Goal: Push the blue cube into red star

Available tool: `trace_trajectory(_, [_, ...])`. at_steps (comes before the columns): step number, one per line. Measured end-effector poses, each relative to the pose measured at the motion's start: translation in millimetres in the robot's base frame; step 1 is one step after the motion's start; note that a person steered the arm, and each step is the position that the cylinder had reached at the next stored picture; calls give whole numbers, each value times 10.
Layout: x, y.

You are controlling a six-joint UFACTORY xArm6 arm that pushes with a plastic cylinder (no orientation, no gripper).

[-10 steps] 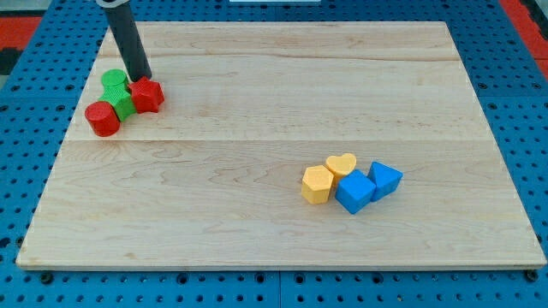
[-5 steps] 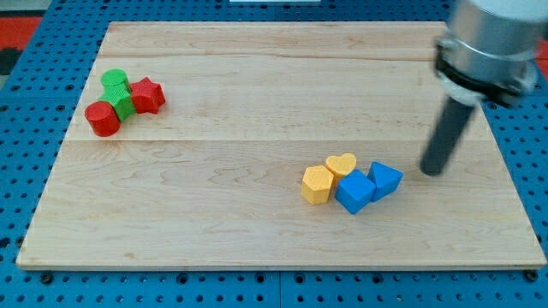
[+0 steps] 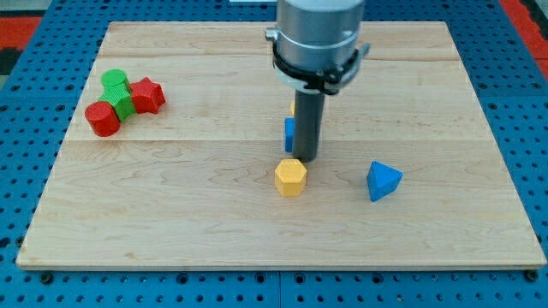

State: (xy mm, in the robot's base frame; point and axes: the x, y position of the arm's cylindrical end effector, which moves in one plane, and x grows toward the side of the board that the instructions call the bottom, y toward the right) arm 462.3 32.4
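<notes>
**Pressing in beside the blue cube at mid-board**

Standing near the middle of the wooden board (image 3: 257,222), my tip (image 3: 307,159) is planted on the surface; it is a plain dark rod with nothing to open or close, and it holds nothing. Whether it touches any block cannot be told for certain.

Just to the view's left of the rod, a sliver of the blue cube (image 3: 289,134) peeps out; most of it is hidden behind the rod, so its full outline and whether it touches the tip cannot be made out. A small scrap of yellow (image 3: 293,109) shows above the cube, at the rod's left edge, too covered to tell its shape.

Just below the tip and slightly to the view's left sits the yellow hexagonal block (image 3: 290,177), close to the rod's end. Off to the view's right, apart from the others, lies the blue triangular block (image 3: 384,180).

The red star (image 3: 147,94) is well away, near the board's upper-left corner, far from the blue cube. It sits in a tight cluster: the green block (image 3: 116,82) is just to its left, a second green piece (image 3: 123,105) lies below that, and the red cylinder (image 3: 103,119) is at the cluster's lower left, pressed against the green.

Around the board runs the blue pegboard table (image 3: 26,154).
</notes>
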Motion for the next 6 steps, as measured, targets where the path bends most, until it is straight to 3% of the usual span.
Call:
trace_trajectory(2, [-157,430])
trace_trajectory(3, [-238,-341])
trace_trajectory(4, [-474,-575])
trace_trajectory(6, [-651,-401])
